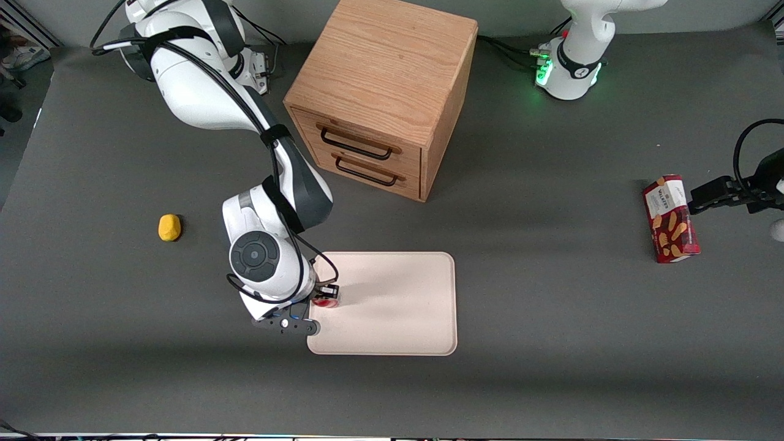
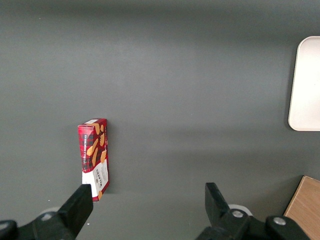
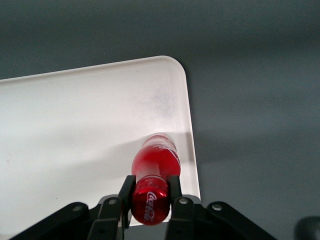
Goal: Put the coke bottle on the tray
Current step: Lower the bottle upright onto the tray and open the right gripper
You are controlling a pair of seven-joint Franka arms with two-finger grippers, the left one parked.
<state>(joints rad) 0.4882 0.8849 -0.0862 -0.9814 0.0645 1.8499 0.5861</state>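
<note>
Your right arm's two-finger gripper [image 3: 150,192] is clamped on the neck of the small all-red coke bottle [image 3: 155,162], just below its red cap. You have the bottle upright over the flat cream rectangular tray [image 1: 398,306], near the tray edge toward the working arm's end; whether its base touches, you cannot tell.

A dark grey mat covered the desk [image 1: 551,294] edge to edge, crossed by soft bands of shadow. A wooden two-drawer cabinet [image 1: 386,92] with dark handles stood on it, farther from the front camera. At the upper corner toward the working arm's end, a strip of floor [image 1: 18,55] showed.
</note>
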